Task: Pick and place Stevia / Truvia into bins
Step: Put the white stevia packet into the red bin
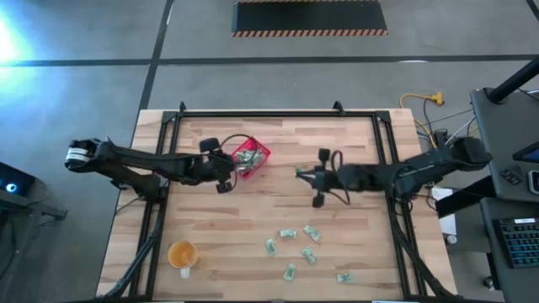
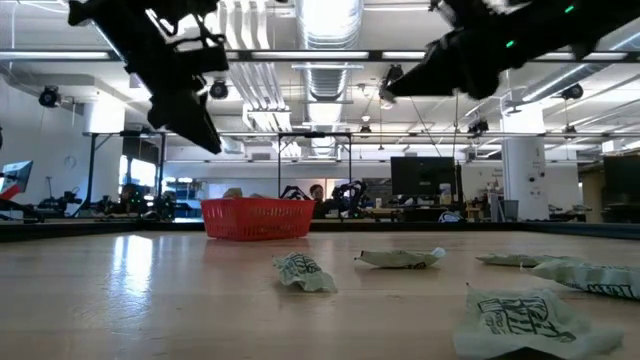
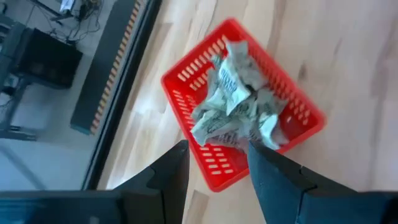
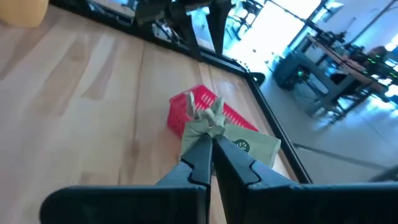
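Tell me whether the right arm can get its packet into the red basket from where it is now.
Probably yes. The right gripper is shut on a packet, with bare table up to the red basket. The left gripper, open above the basket's near side, might crowd it.

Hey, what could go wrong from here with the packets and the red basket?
The right tool pinches its packet across the middle, but it might still slip out before reaching the red basket. The basket's packets are heaped high, so another could slide off. The left tool hangs open over the basket, and the two arms might collide.
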